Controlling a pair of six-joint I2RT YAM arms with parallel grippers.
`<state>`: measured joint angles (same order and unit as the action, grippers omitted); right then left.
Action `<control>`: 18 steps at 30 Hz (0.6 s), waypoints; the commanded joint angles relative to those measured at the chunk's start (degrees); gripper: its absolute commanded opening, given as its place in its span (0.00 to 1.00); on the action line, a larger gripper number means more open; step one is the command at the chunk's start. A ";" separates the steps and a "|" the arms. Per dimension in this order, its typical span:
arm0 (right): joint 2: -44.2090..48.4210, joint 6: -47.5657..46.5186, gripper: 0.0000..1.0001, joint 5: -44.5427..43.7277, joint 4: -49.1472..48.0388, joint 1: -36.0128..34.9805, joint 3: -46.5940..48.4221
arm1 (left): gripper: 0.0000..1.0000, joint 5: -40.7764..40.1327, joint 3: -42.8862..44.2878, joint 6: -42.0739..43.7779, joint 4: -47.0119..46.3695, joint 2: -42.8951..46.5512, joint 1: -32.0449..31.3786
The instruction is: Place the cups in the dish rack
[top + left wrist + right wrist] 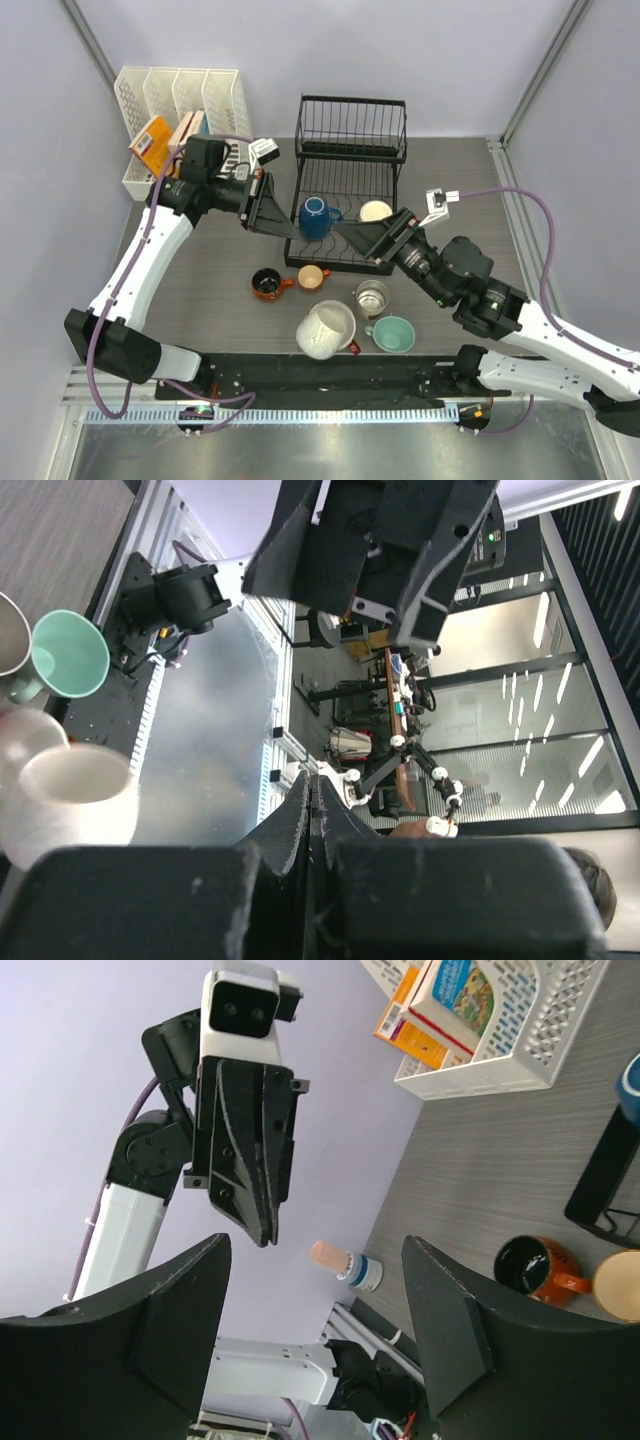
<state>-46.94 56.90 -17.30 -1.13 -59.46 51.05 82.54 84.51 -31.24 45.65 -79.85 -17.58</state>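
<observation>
The black wire dish rack [352,102] stands at the table's middle back. A blue mug [316,216] and a cream mug [376,211] sit in its lower tier. On the table in front are an orange mug with a black inside [266,284], a peach mug [312,278], a steel mug [371,297], a large white mug [326,330] and a teal mug [393,334]. My left gripper [288,230] is shut and empty at the rack's left front corner, beside the blue mug. My right gripper [358,243] is open and empty over the rack's front edge, below the cream mug.
A white slotted organizer [180,95] with books stands at the back left. A small bottle [345,1263] stands near the table's left edge in the right wrist view. The two grippers point at each other across the rack's front.
</observation>
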 commanded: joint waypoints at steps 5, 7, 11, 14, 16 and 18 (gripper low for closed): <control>6.15 -6.02 0.75 -8.10 9.82 0.14 8.19 | 0.00 12.82 -0.83 2.23 1.11 -0.21 0.09; 6.24 -2.70 0.75 -7.58 11.49 0.14 5.65 | 0.00 10.90 -3.11 3.90 1.11 -0.83 -0.08; 3.10 1.46 0.76 -4.15 11.40 0.14 -1.30 | 0.00 8.08 -15.31 -13.97 -26.91 -2.15 -2.11; -5.42 -2.47 0.77 -4.41 21.93 0.92 6.32 | 0.00 9.99 -29.99 -48.03 -85.90 -5.55 -0.26; -13.92 -5.39 0.78 -3.19 30.28 4.76 13.45 | 0.00 11.84 -33.17 -63.99 -99.72 -12.75 2.11; -17.82 -7.16 0.77 2.95 31.36 9.95 14.08 | 0.00 12.99 -31.88 -82.28 -126.16 -21.68 5.61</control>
<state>-56.80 54.15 -20.34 21.08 -56.58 59.70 85.27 52.40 -70.94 -18.28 -90.41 -17.39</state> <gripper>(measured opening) 0.776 0.001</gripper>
